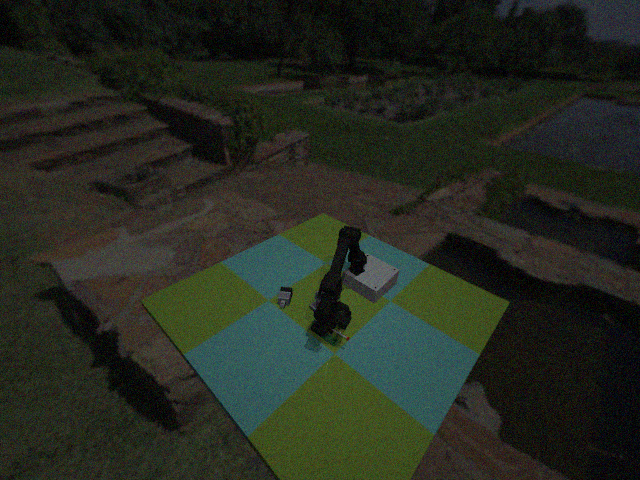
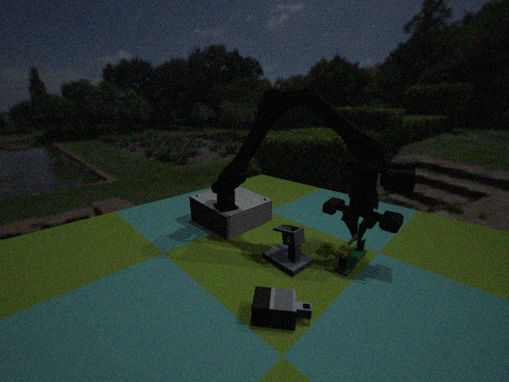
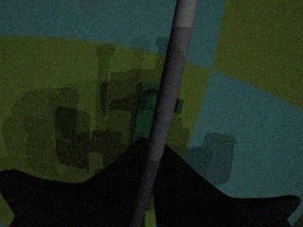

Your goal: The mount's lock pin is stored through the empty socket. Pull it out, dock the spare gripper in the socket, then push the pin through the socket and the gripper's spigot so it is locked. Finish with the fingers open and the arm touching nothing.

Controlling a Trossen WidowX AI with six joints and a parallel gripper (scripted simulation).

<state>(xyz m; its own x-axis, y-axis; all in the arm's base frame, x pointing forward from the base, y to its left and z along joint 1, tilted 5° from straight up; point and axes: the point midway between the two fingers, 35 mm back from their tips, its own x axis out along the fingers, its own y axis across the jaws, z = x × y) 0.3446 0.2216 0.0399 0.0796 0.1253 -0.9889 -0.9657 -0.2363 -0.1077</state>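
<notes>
The lock pin, a grey rod [image 3: 171,85] [image 2: 352,239] [image 1: 347,338] with a red head, is between my fingertips and outside the mount. My gripper [image 2: 356,237] [image 3: 150,144] points down and is shut on the pin, just above a green holder [image 2: 352,259] [image 3: 144,115]. Whether the pin still touches that holder is unclear. The grey mount [image 2: 293,251] stands upright on its square base, its socket [image 2: 291,228] at the top with no pin seen through it. The spare gripper [image 2: 273,307] [image 1: 284,295], a grey and black block with a spigot, lies on the mat apart from the mount.
The arm's white base box [image 1: 373,279] [image 2: 248,220] stands at the back. The mat [image 1: 336,413] [image 2: 164,329] is a green and blue checker. In the top view the arm hides most of the mount. The mount stands between the base box and the spare gripper.
</notes>
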